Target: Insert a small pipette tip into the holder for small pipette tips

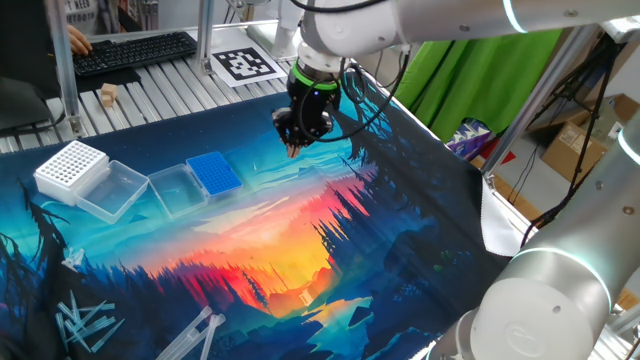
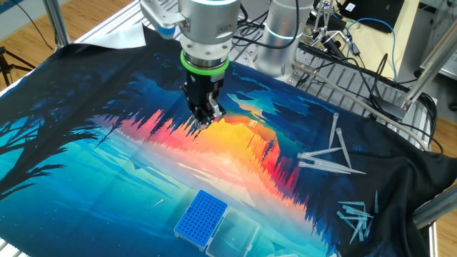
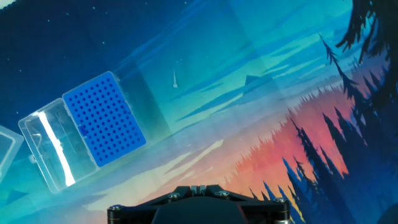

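The small pipette tip lies on the mat just beyond the blue holder; it also shows faintly in the other fixed view. The holder has its clear hinged lid folded open beside it. My gripper hangs above the mat, off to the side of the holder and apart from it. In the hand view its jaws stand together with nothing visible between them.
A larger white perforated rack with its own clear lid stands beside the blue holder. Longer clear tips lie scattered at the mat's near corner. A keyboard and a marker tag sit beyond the mat.
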### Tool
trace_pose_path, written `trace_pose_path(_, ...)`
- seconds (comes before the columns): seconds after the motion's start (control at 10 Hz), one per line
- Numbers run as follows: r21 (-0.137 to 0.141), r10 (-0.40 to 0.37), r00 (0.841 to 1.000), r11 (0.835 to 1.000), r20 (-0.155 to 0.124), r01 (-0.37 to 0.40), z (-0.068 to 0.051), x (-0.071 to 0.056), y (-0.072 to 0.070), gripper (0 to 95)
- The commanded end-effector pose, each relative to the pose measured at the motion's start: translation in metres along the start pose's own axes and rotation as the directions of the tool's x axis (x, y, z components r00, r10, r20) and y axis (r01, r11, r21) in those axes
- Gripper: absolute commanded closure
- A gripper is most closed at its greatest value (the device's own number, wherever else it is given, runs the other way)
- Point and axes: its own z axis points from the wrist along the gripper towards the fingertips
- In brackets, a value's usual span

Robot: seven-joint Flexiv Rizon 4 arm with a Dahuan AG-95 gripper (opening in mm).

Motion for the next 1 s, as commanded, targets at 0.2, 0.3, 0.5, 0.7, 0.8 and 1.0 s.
trace_pose_path(0.2,0.003,-0.004,1.0,1.0,0.001,0.004,0.002,-0.01,0.004,95.0)
trace_pose_path(0.3,0.003,-0.005,1.0,1.0,0.001,0.005,0.003,-0.014,0.005,95.0)
trace_pose_path(0.5,0.003,-0.006,1.0,1.0,0.003,0.006,0.006,-0.022,0.008,95.0)
trace_pose_path(0.7,0.002,-0.011,1.0,1.0,0.003,0.011,0.006,-0.031,0.011,95.0)
trace_pose_path(0.8,0.003,-0.013,1.0,1.0,0.003,0.013,0.006,-0.036,0.012,95.0)
trace_pose_path(1.0,0.002,-0.016,1.0,1.0,0.002,0.016,0.007,-0.048,0.015,95.0)
